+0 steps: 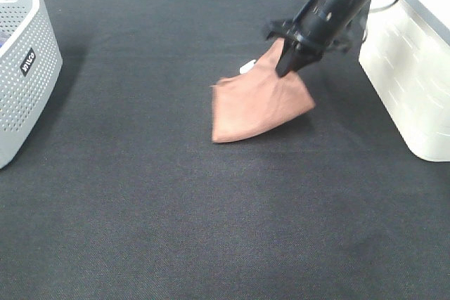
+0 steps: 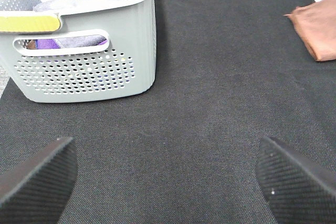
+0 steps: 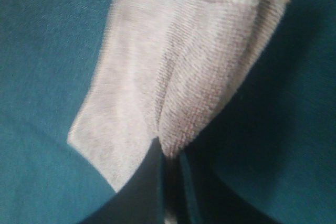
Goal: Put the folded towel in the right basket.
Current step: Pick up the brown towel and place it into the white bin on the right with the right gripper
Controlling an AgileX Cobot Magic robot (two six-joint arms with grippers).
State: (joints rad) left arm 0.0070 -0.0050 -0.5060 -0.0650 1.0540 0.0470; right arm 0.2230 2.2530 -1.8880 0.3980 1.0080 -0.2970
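The folded towel is orange-brown with a small white tag. It hangs tilted, its far edge lifted and its near corner low over the dark table. My right gripper is shut on the towel's upper edge, seen close in the right wrist view with the towel hanging from it. The right basket is white and stands just right of the gripper. My left gripper is open and empty over bare table, and the towel's edge shows far off in the left wrist view.
A grey perforated basket stands at the left edge; in the left wrist view the grey basket holds several folded cloths. The dark table cloth covers the whole surface.
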